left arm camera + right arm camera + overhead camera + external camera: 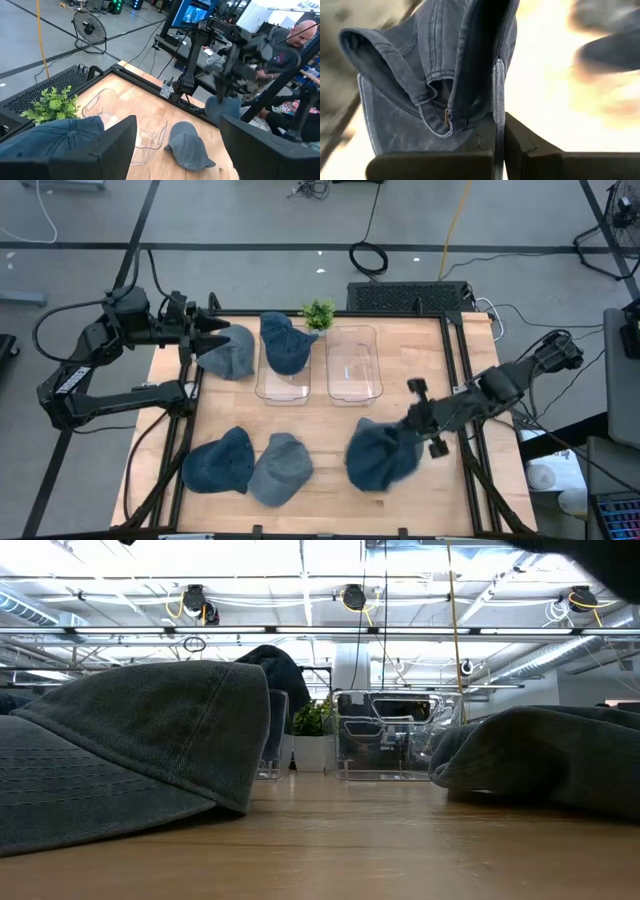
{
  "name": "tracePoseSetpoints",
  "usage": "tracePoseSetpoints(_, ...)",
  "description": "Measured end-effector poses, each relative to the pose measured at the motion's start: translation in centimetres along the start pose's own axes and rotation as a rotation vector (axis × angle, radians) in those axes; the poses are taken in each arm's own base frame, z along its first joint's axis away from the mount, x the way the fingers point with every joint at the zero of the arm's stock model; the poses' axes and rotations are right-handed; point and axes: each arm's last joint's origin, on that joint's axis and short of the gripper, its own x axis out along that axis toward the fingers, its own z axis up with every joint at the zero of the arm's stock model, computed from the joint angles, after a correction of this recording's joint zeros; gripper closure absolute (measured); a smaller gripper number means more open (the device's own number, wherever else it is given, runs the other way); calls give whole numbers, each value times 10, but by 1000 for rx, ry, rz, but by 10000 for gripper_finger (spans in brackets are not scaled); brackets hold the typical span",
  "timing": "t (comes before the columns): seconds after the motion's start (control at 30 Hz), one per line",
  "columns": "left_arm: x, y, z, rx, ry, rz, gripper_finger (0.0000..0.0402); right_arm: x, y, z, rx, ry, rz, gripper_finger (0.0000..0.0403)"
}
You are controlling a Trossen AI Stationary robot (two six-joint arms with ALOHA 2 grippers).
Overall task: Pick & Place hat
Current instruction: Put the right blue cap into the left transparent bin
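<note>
Overhead, we saw the right gripper [418,423] at the table's [420,495] right front, holding a dark blue hat [380,456]; its wrist camera showed its fingers clenched on that hat's [440,75] fabric. We found the left gripper [212,327], spread wide and empty, waiting over the far left corner.

No text, label, brand, number or sign can be read in any of the views. The hats show plain denim with no legible logo, the clear bins carry no markings, and the glowing monitor [192,14] in the room beyond the surface is too blurred for anything on it to be made out.
</note>
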Motion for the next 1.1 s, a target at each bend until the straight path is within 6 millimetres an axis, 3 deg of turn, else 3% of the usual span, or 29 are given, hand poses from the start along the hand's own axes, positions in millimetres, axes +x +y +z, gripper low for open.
tracePoseSetpoints(0.17, 2, 1, 1, 2, 2, 1, 104, 1, -13, 17, 80, -177, -230, 402)
tracePoseSetpoints(0.4, 4, 2, 1, 1, 6, 3, 100, 1, -35, 36, 81, -329, -346, 402)
tracePoseSetpoints(1.1, 4, 2, 1, 31, 4, 2, 87, 1, -54, 43, -22, -365, -373, 403)
